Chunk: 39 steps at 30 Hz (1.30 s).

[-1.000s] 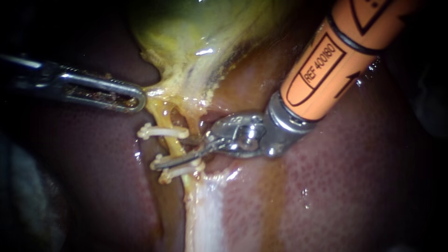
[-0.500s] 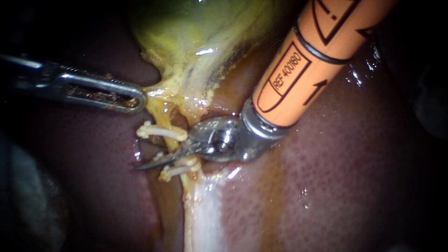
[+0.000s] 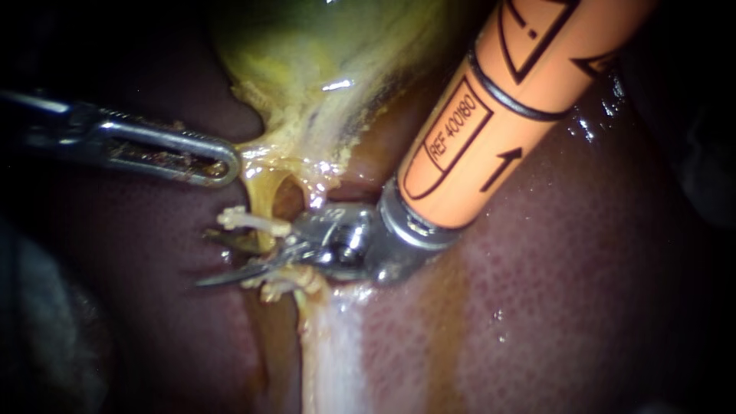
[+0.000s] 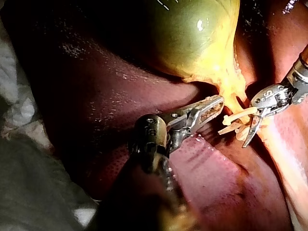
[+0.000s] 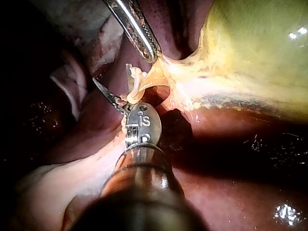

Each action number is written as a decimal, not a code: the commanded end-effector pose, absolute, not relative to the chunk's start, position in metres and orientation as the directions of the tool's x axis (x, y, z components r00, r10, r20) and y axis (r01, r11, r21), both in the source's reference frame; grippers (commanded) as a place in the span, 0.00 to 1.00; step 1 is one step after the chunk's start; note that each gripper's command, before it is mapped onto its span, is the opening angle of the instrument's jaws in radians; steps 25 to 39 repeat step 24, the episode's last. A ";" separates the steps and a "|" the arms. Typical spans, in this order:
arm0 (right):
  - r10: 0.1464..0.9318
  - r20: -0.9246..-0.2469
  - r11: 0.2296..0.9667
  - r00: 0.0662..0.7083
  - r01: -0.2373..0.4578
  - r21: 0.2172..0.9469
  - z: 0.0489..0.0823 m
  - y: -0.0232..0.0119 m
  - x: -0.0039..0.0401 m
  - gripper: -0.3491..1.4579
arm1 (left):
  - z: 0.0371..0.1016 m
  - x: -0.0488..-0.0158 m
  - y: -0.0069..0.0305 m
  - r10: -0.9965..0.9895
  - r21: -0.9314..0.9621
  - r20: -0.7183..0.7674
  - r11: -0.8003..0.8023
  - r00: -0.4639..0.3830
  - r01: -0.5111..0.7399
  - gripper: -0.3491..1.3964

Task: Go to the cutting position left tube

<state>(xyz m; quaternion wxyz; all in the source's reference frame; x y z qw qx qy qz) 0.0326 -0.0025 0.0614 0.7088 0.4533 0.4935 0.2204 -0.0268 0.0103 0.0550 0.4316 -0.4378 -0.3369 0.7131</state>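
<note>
Since half a second ago my right instrument (image 3: 218,259), orange-shafted with thin steel blades, has pushed further across. Its blades have parted and now stand open astride the yellow left tube (image 3: 262,198), with one pale cream clip (image 3: 249,221) above them and a bunch below that I cannot count. My slim grey left instrument (image 3: 228,165) is clamped on stringy yellow tissue (image 3: 251,152) under the green-yellow gallbladder (image 3: 322,61), over dark red liver (image 3: 537,307); I count two instruments and two tubes, with the blade hinge covering the second tube's lower part.

The right instrument (image 3: 211,259) has a matt orange shaft with a polished metal wrist and blades. The left instrument (image 3: 226,163) is duller metal, its jaws rough-toothed. The liver (image 3: 575,307) is wet, glossy and stippled. The gallbladder (image 3: 307,54) is smooth and shiny. The clips (image 3: 253,221) look pale, matt and plastic.
</note>
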 end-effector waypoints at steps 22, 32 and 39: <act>0.785 -0.485 0.458 0.384 0.167 0.873 0.0591 -0.0025 0.0335 0.94 | 0.0550 -0.0268 0.0103 0.910 -0.858 -0.334 -0.401 -0.244 -0.320 0.00; 0.785 -0.485 0.458 0.384 0.167 0.873 0.0591 -0.0025 0.0335 0.93 | 0.0550 -0.0268 0.0103 0.910 -0.858 -0.334 -0.401 -0.244 -0.320 0.00; 0.785 -0.485 0.458 0.384 0.167 0.873 0.0591 -0.0025 0.0335 0.93 | 0.0550 -0.0268 0.0103 0.910 -0.858 -0.334 -0.401 -0.244 -0.320 0.00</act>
